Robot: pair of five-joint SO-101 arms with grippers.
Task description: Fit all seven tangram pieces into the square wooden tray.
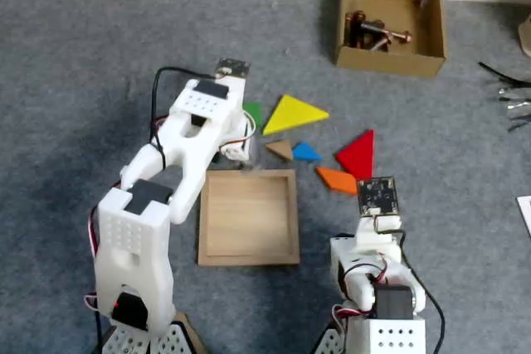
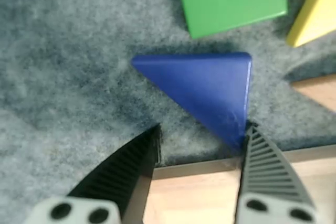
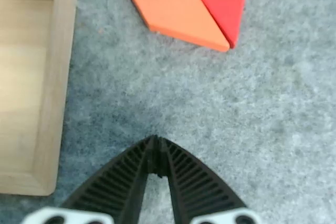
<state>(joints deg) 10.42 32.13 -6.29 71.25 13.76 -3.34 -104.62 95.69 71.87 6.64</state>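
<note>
At the left of the high view the left arm reaches over the grey bench (image 1: 66, 80). Its left gripper (image 2: 202, 129) is open, with one jaw tip at a corner of a dark blue triangle (image 2: 210, 85) just beyond the wooden tray (image 1: 249, 256) at centre. Rightward, above the tray, lie a green piece (image 1: 251, 112), yellow triangle (image 1: 292, 113), tan triangle (image 1: 280, 149), light blue triangle (image 1: 305, 152), orange parallelogram (image 1: 336, 180) and red triangle (image 1: 358, 153). At lower right the right gripper (image 3: 157, 148) is closed over the bench. A cardboard box (image 1: 390, 60) sits upper right.
</note>
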